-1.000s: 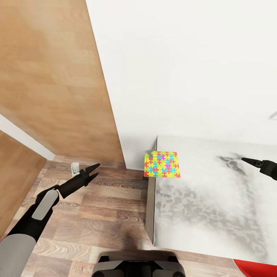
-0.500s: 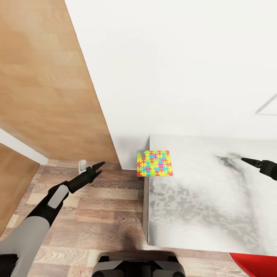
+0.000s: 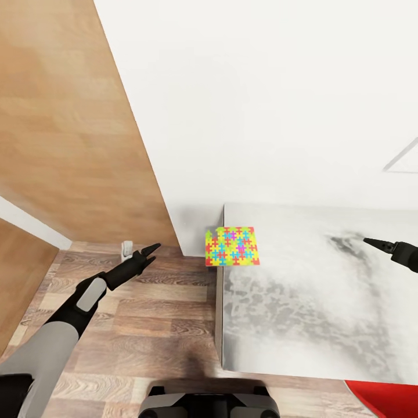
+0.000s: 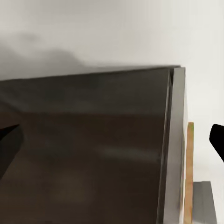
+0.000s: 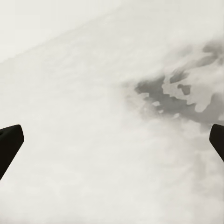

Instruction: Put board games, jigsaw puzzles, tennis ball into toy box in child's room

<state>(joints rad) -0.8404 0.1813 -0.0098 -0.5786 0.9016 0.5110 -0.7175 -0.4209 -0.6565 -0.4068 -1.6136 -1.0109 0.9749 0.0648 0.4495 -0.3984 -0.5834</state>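
Currently 1 jigsaw puzzle (image 3: 231,247) lies flat on the marbled worktop (image 3: 313,307), at its far left corner by the white wall (image 3: 261,98) | left tool (image 3: 152,251) spread, empty, over the wood floor (image 3: 145,325) | right tool (image 3: 371,241) spread, empty, above the worktop, well apart from the puzzle.

Bright even render, faint soft shadows, left wrist view dim, blurred

A square jigsaw puzzle (image 3: 232,247), patterned in bright yellow, red, blue, green and pink interlocking pieces, is lying flat at the far left corner of the grey-white marbled counter (image 3: 313,313), its left edge slightly overhanging the counter's edge.
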